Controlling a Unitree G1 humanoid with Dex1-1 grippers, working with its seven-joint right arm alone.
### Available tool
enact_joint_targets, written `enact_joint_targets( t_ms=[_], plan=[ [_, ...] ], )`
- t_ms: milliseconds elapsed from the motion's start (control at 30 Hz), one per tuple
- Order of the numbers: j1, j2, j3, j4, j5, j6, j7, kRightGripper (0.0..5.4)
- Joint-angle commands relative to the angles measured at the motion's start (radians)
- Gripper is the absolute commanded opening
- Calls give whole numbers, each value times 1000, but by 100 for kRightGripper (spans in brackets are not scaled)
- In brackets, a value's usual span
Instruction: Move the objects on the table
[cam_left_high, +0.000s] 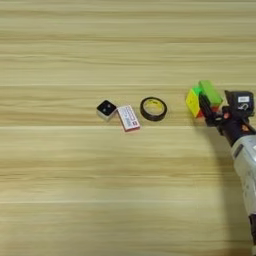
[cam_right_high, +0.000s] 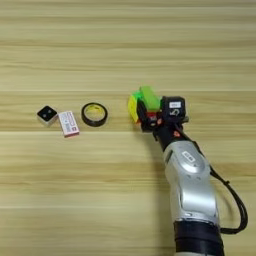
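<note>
At right-centre of the surface (cam_right_high: 60, 210), the end effector (cam_right_high: 146, 116) is sitting against the puzzle cube (cam_right_high: 134, 107), green bar (cam_right_high: 149, 98) lying atop it; whether its fingers are clamping anything I cannot tell. Cube is looking rigid, light, smooth-faced, likely slippery: opposite flat faces are offering best purchase. Tape ring (cam_right_high: 94, 114), card (cam_right_high: 68, 123) and white cube (cam_right_high: 47, 115) are lying in a row to the left.

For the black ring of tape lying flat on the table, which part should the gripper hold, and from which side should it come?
Probably from above: the black ring of tape lies flat on the table, its open hole facing up. One finger could go inside the hole, one outside, pinching the wall on the right side, away from the red-and-white card.
</note>
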Motion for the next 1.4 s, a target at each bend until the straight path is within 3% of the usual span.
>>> enact_joint_targets(
  t_ms=[33, 200, 300, 467, 667, 1033, 1400],
  plan=[
    [-8, -1, 33, -157, -15, -34, -13, 413],
    [47, 22, 93, -319, -32, -3, -16, 487],
    [82, 49, 179, -376, -43, 15, 2, 533],
    [100, 96, 312, -347, -57, 34, 34, 537],
    [83, 138, 392, -259, -61, 31, 58, 537],
    [9, 172, 396, -21, -70, -20, 68, 537],
    [-3, 177, 407, 54, -84, -37, 88, 537]
  ],
)
